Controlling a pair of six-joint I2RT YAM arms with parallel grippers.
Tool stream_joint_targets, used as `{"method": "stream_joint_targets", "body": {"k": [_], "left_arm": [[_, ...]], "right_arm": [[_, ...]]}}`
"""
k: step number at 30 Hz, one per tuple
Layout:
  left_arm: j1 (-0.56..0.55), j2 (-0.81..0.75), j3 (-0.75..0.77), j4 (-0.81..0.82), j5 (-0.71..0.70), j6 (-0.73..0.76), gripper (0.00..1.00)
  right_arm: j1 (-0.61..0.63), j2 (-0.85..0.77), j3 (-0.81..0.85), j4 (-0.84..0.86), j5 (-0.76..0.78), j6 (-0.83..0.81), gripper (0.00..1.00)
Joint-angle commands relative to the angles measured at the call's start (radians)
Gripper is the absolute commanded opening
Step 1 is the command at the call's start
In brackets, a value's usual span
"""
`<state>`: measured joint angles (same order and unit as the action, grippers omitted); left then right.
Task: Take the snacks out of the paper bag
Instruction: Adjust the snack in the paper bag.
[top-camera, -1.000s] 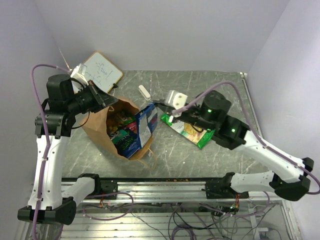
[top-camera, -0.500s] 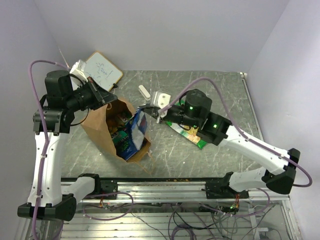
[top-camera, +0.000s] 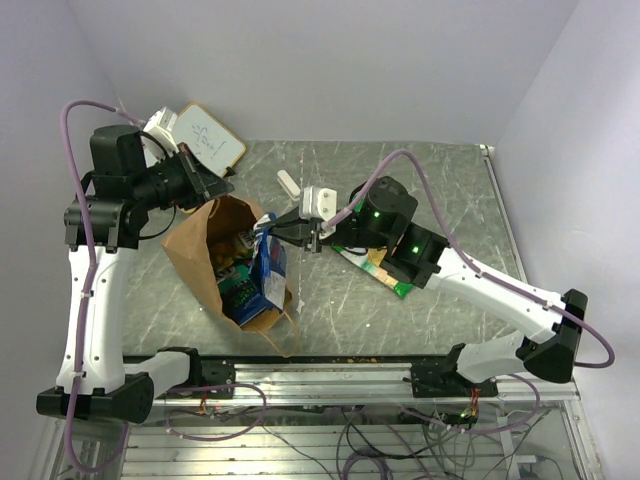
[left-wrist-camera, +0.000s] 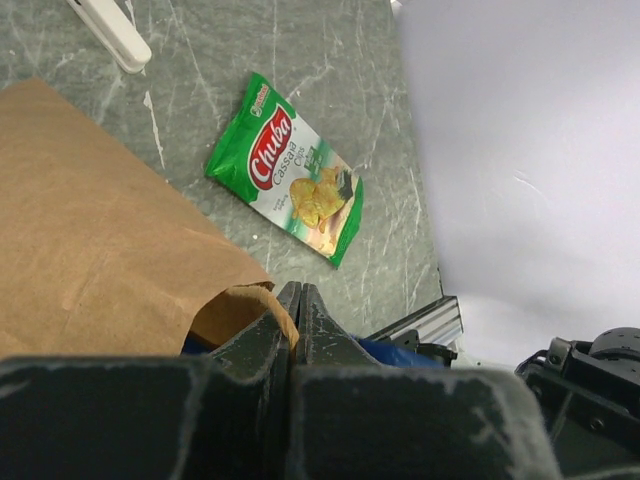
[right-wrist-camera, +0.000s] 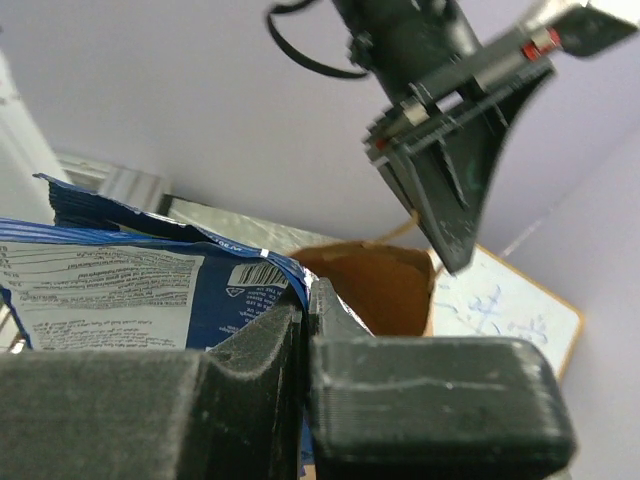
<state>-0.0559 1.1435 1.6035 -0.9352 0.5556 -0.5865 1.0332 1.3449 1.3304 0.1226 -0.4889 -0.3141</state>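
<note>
Extraction: blue foil packet (top-camera: 268, 272) standing half out of the brown kraft paper bag (top-camera: 195, 255).
Right gripper (top-camera: 285, 228) clamped on packet top; left gripper (top-camera: 212, 190) pinching bag rim. Pull up clear of rim, bag pinned.

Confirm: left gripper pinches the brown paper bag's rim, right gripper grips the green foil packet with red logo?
No. The right wrist view shows the right gripper shut on the blue foil packet; the green foil packet lies on the table. Left gripper on the brown paper bag: correct.
</note>
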Motion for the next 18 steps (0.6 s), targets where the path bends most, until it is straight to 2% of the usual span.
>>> {"method": "stream_joint_targets", "body": {"k": [1, 5, 11, 15, 18], "left_arm": [[0.001, 0.007, 0.034, 0.019, 0.045, 0.026, 0.07], [0.002, 0.010, 0.026, 0.029, 0.049, 0.028, 0.07], [0.002, 0.004, 0.015, 0.046, 0.054, 0.014, 0.07], [0.002, -0.003, 0.012, 0.035, 0.050, 0.016, 0.07], [0.002, -0.002, 0.027, 0.019, 0.049, 0.022, 0.07]], "right_arm": [[0.003, -0.004, 0.071, 0.065, -0.195, 0.019, 0.00], [0.004, -0.008, 0.095, 0.089, -0.231, 0.042, 0.00], [-0.002, 0.052, 0.086, 0.107, -0.186, -0.049, 0.00], [-0.041, 0.087, 0.013, 0.274, -0.175, -0.060, 0.00], [-0.076, 0.138, 0.005, 0.322, -0.168, -0.094, 0.00]]}}
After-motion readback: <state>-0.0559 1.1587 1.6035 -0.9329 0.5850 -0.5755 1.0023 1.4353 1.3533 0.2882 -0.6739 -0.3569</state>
